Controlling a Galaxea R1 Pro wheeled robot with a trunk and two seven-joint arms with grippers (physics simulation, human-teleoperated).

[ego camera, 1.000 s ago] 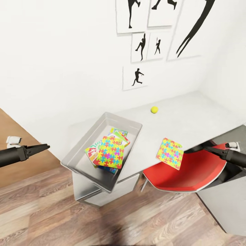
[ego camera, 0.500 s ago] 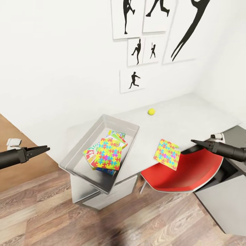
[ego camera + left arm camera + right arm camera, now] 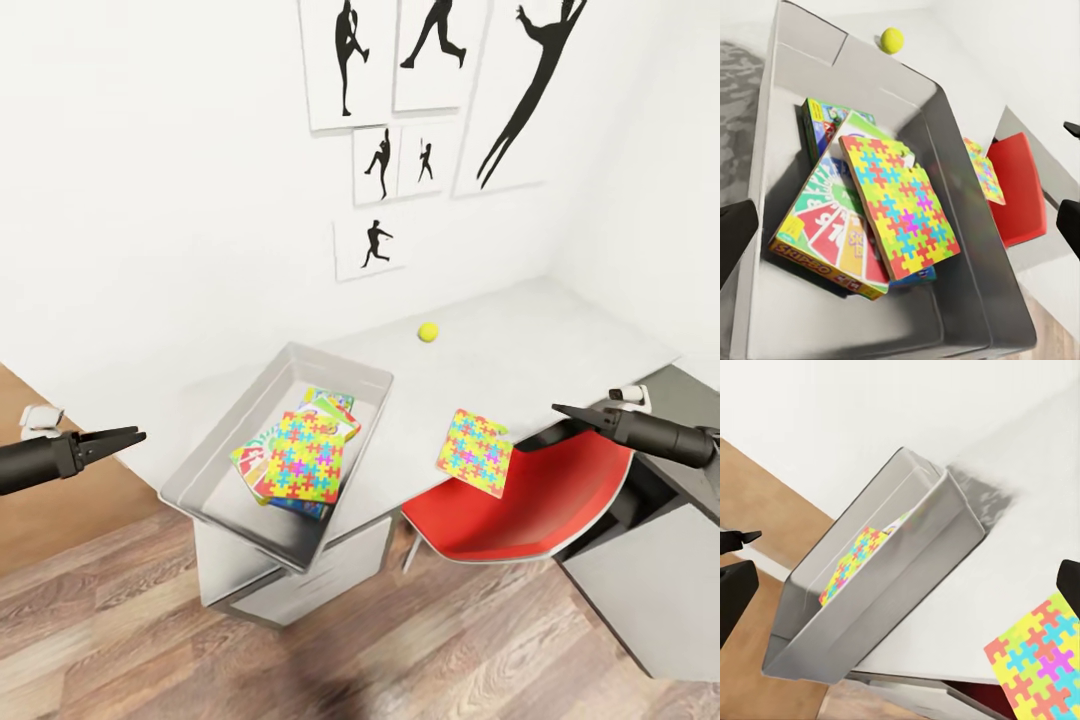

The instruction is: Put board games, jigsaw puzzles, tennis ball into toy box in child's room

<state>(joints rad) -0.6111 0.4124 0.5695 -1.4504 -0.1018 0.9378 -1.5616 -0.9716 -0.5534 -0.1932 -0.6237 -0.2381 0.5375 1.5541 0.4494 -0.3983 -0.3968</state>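
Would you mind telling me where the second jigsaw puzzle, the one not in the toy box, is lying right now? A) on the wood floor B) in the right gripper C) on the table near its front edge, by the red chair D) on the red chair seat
C: the loose jigsaw puzzle lies flat on the table at its front edge, beside the red chair, apart from the right gripper.
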